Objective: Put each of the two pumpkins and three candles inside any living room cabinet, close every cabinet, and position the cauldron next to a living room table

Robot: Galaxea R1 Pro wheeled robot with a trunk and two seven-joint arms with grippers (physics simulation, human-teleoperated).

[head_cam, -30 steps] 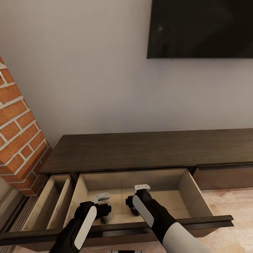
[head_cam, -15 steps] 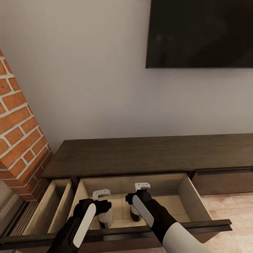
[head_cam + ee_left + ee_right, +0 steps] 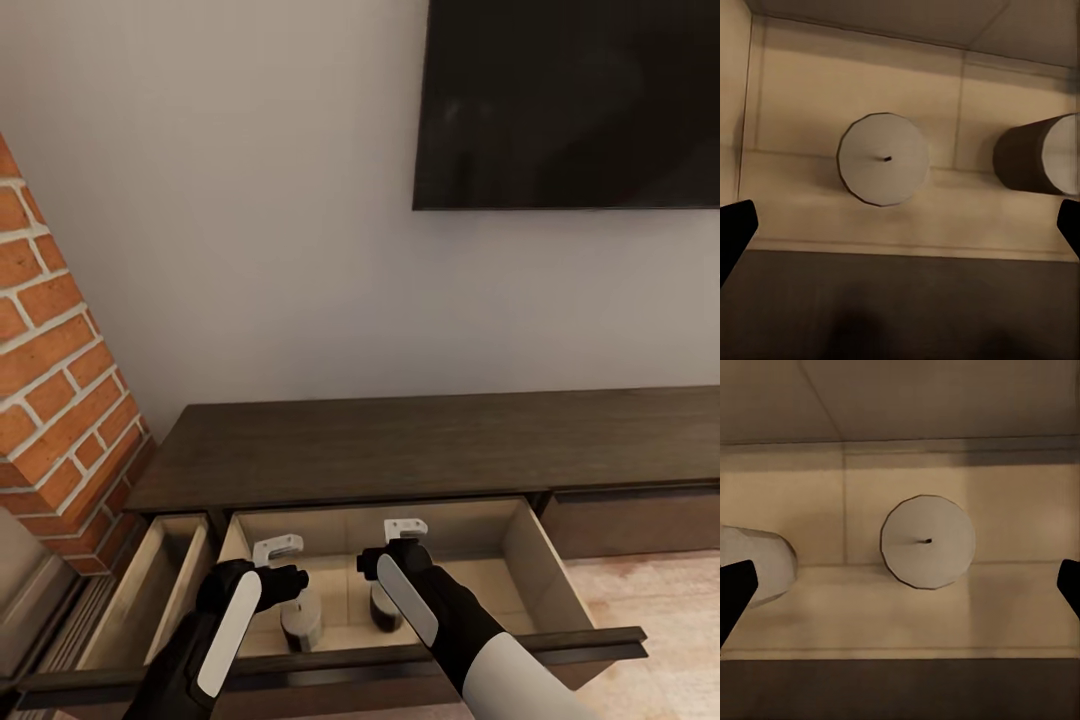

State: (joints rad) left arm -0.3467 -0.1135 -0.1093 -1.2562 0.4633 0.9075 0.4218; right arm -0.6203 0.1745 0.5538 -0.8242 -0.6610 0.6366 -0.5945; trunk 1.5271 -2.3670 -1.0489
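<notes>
Grippers above the open drawer (image 3: 575, 640) — left gripper (image 3: 280, 570) and right gripper (image 3: 395, 555) both spread wide, holding nothing, one over each candle. Left candle (image 3: 300, 622) and right candle (image 3: 383, 607) stand upright on the pale drawer floor, apart, long axes vertical, wicks up — apparently just deposited inside the cabinet (image 3: 400, 450). Beyond: wall and TV (image 3: 570, 100).

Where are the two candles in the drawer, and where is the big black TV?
left candle (image 3: 883, 159), left wrist view, on its flat top by the wick
right candle (image 3: 928, 541), right wrist view, on its flat top
TV (image 3: 570, 100), head view, on the middle of its dark screen
</notes>
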